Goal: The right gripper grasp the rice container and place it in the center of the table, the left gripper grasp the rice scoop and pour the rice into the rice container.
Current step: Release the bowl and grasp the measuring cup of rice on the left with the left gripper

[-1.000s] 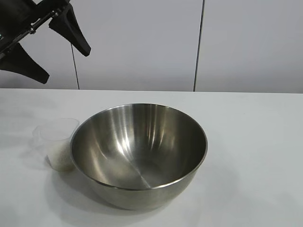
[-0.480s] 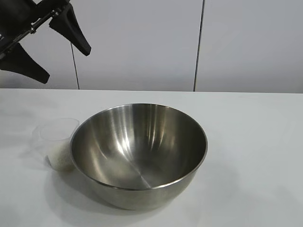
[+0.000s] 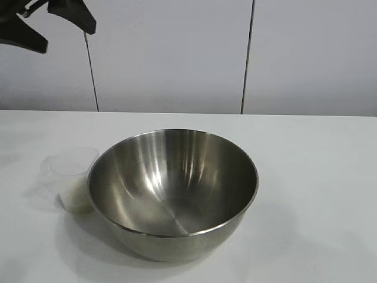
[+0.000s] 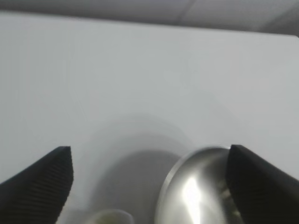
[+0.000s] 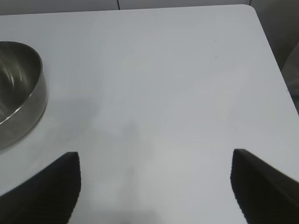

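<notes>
The left tool (image 3: 44, 20) is hanging high with its fingers spread, and the rice scoop (image 3: 70, 180) is sitting well below it on the white table (image 3: 318, 177), beside the steel bowl (image 3: 172, 191). The right tool (image 5: 156, 186), also spread, is hovering over bare table beside the bowl. Scoop: clear faceted plastic holding white rice (image 3: 75, 197); bowl: round, polished, looking empty.

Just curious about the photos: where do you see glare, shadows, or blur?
Exterior view: bright streaks of glare inside the large shiny steel bowl, soft shadow beneath it on the white table. Left wrist view: bowl rim and the black left gripper look blurred.
</notes>
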`<state>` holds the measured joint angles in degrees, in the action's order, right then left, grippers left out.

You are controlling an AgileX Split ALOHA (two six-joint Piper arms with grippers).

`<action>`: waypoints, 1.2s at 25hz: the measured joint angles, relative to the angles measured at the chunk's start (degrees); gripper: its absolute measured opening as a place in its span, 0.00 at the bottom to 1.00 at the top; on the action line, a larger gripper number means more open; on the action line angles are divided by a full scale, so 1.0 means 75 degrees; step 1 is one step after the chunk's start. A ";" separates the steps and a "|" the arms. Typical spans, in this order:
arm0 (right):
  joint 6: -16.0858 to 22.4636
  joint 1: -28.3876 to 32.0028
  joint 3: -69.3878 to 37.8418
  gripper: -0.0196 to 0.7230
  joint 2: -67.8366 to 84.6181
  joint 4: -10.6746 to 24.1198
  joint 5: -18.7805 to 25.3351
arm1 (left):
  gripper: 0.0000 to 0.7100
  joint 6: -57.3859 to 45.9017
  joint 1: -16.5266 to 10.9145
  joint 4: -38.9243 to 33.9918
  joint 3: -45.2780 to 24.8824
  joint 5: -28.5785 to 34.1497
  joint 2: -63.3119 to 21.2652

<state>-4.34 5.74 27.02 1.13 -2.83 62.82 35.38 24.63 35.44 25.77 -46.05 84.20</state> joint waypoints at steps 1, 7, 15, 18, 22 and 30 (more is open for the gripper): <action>0.0000 0.0000 0.0000 0.83 0.0000 0.0007 0.0000 | 0.89 -0.0200 0.0021 -0.0025 -0.0437 -0.0810 0.0139; 0.0000 0.0000 0.0000 0.83 0.0000 0.0003 -0.0025 | 0.89 -0.2808 0.0030 -0.0476 -0.1688 -0.2517 0.0944; 0.0000 0.0000 0.0000 0.83 0.0000 0.0003 -0.0034 | 0.89 -0.2586 0.0030 -0.1550 -0.2305 -0.2539 0.2399; 0.0000 0.0000 0.0000 0.83 0.0000 0.0003 -0.0034 | 0.89 -0.2245 0.0030 -0.1580 -0.2305 -0.2571 0.2902; 0.0000 0.0000 0.0000 0.83 0.0000 0.0003 -0.0034 | 0.87 -0.2116 0.0030 -0.1895 -0.2177 -0.2580 0.3457; 0.0000 0.0000 0.0000 0.83 0.0000 0.0003 -0.0034 | 0.85 -0.1941 0.0030 -0.2191 -0.1529 -0.2657 0.4362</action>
<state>-4.34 5.74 27.02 1.13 -2.81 62.57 20.82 24.85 19.01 14.30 -65.97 116.92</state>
